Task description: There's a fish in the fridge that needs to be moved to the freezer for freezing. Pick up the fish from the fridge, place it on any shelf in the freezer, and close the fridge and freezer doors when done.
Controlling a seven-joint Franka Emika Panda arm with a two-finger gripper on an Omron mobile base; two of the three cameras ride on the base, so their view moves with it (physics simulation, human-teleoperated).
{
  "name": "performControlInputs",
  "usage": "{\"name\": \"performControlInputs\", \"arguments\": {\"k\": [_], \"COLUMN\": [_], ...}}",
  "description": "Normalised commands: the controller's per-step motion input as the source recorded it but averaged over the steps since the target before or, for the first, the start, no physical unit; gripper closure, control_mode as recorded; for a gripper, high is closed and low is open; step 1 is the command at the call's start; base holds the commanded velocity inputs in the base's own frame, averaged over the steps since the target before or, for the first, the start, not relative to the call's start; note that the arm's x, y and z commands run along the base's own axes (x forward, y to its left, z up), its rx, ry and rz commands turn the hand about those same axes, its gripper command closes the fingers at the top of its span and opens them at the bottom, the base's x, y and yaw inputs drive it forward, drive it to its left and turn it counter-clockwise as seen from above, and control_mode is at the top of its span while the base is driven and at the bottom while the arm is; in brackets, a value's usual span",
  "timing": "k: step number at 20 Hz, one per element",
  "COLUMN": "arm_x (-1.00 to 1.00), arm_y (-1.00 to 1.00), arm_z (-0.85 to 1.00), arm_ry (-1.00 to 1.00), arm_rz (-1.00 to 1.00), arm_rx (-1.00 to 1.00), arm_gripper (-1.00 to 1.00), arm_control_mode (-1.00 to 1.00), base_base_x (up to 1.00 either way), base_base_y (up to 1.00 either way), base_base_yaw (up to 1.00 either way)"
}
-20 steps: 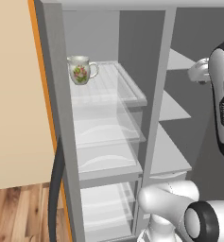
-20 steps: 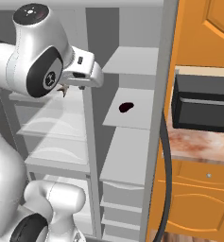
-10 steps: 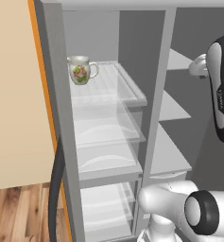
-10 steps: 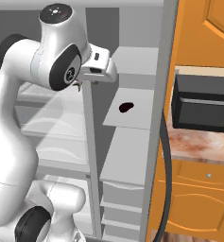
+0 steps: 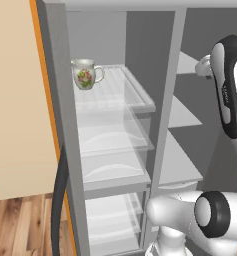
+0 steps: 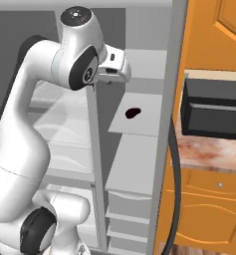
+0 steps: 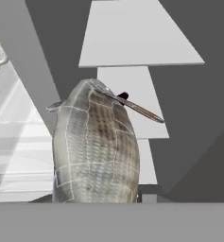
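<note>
My gripper is shut on the fish, a grey scaled body with a thin tail that looms close in the hand view and hides the fingertips. The hand hovers at the front of the freezer, by the post between the two compartments, above a pale grey shelf. A small dark spot lies on that shelf; I cannot tell what it is. The fridge, with its glass shelves, is to the left. Both doors stand open, seen edge-on with dark handles.
A white floral mug stands on the top glass shelf of the fridge. A black microwave sits on a counter above orange cabinets, right of the freezer door. Wood floor shows at the lower left.
The arm has straightened upward and the hand has swung right, from in front of the fridge to the freezer side of the post. The fish stays in the grip.
</note>
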Motion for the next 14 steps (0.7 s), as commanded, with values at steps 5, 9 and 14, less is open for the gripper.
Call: {"name": "performControlInputs", "arguments": {"k": [5,9,14], "arm_x": [0.33,0.25,0.35], "arm_y": [-0.18,-0.28,-0.16], "arm_z": [-0.12,-0.07,0.0], "arm_ry": [-0.04,-0.04,0.0], "arm_rz": [0.0,0.05,0.09], "arm_rx": [0.0,0.0,0.0], "arm_gripper": [1.0,1.0,1.0], "arm_control_mode": [-1.0,-1.0,-1.0], "base_base_x": [0.0,0.0,0.0], "base_base_y": [0.0,0.0,0.0], "base_base_yaw": [0.0,0.0,0.0]}}
